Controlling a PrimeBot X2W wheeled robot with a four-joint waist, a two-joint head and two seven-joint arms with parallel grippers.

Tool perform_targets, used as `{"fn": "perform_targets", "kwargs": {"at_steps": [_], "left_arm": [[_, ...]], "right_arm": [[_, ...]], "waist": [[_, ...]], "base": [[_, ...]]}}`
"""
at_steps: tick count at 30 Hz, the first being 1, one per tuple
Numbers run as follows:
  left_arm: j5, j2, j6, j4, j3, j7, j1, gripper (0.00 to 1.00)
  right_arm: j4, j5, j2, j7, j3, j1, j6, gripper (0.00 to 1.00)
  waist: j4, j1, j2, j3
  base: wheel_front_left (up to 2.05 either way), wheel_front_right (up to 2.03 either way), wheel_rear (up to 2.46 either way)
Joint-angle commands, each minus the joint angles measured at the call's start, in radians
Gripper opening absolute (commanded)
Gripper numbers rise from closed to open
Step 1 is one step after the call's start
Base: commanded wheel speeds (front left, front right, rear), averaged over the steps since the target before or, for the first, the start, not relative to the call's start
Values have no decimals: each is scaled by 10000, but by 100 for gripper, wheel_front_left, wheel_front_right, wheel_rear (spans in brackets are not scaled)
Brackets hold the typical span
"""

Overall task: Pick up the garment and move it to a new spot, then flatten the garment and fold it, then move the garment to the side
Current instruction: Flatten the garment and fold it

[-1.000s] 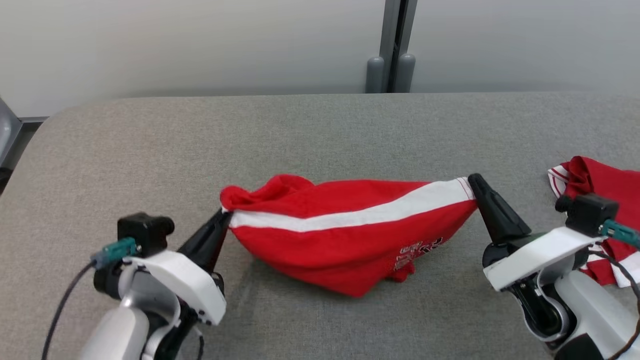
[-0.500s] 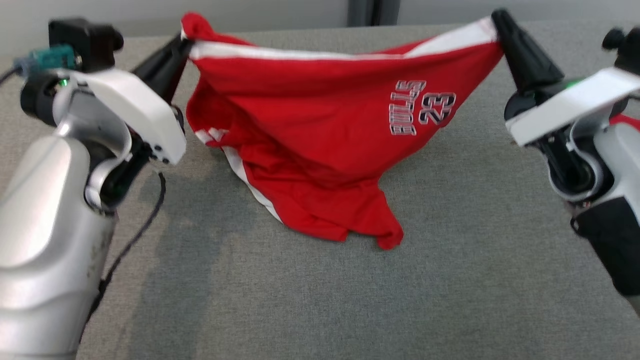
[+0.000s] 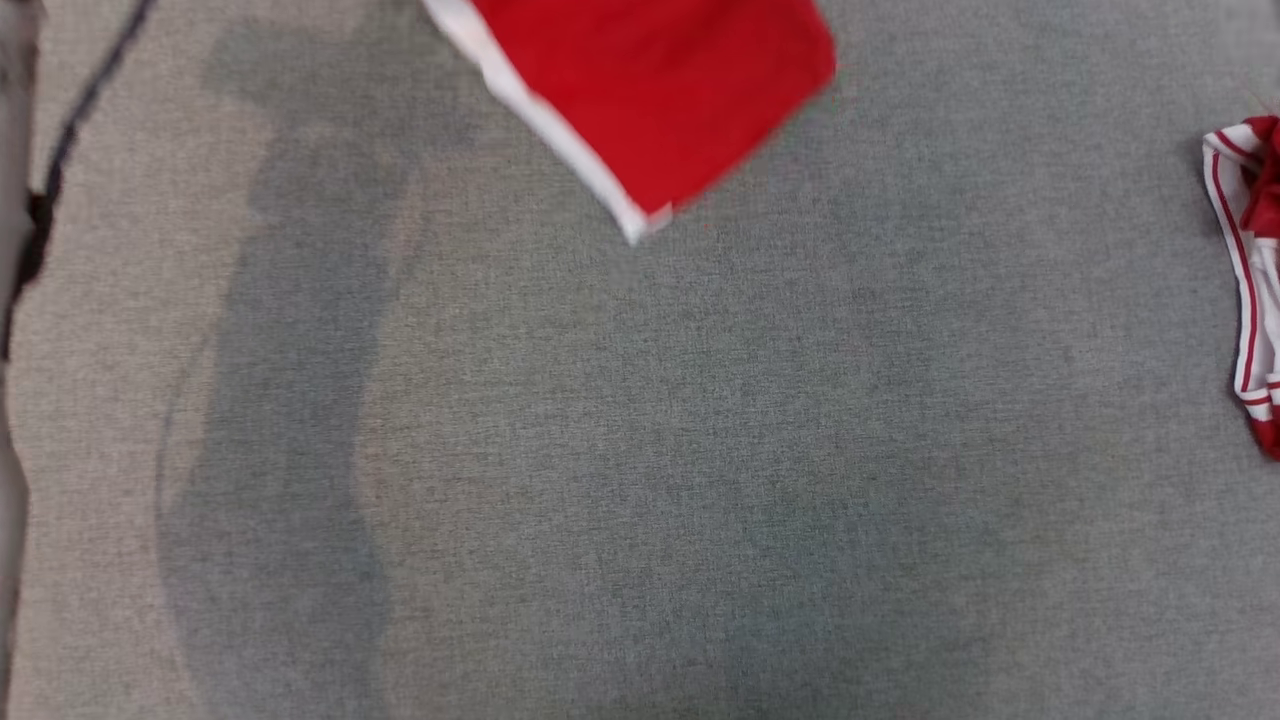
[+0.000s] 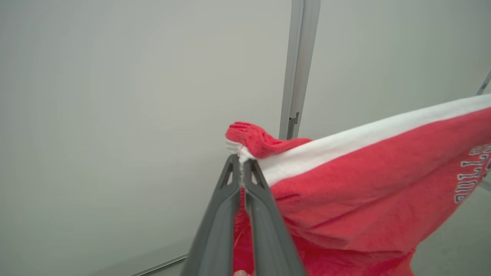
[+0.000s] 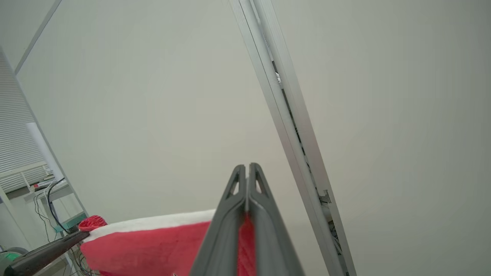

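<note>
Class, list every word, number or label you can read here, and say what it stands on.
"BULL": print on the red garment, left wrist view, tilted and cut by the picture's edge; last letters unsure.
A second line beside it: too cut off to read.
Nothing else legible.

Grey fabric tabletop (image 3: 700, 480) w/ a long dark shadow (image 3: 280, 400) down its left side. Red/white striped cloth (image 3: 1250, 290) lies bunched on it at the far right edge. Behind: plain pale wall (image 4: 134, 96), split by a vertical metal post (image 4: 297, 69); the post runs diagonally in right wrist view. Far left in that view: blinds (image 5: 15, 145), a desk (image 5: 50, 191) w/ loose cables (image 5: 40, 214), too small for detail.
</note>
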Motion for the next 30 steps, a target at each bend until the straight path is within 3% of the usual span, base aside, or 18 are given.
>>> {"fn": "perform_targets", "kwargs": {"at_steps": [1, 7, 12, 16, 23, 30], "left_arm": [[16, -27, -28, 214, -14, -133, -443, 0], [-328, -196, -24, 1281, -285, -710, -1620, 0], [-879, -189, -26, 1648, -1010, -1033, -1182, 0], [-1737, 4, -27, 1505, -1708, -1135, -83, 0], [-3055, 976, -27, 546, -2866, -948, 2663, 0], [-3870, 1609, 196, -651, -3197, -606, 5584, 0]], "right_arm": [[110, 61, -26, -132, 4, -335, 2, 0], [388, 30, -7, -451, 107, -1385, 2, 0], [198, 66, -96, -521, 559, -969, 2, 0], [-86, 296, -270, -516, 1299, 44, 2, 0], [-794, 1023, -770, -442, 2657, 2516, 2, 0], [-1546, 1407, -1419, -335, 3875, 4761, 2, 0]], "waist": [[-61, 0, 0, 127], [-112, 0, 0, 272], [-64, 0, 0, 146], [-90, 0, 0, -318], [-316, 0, 0, -1615], [-434, 0, 0, -2844]], "base": [[0, 0, 0], [0, 0, 0], [0, 0, 0], [0, 0, 0], [0, 0, 0], [0, 0, 0]]}}
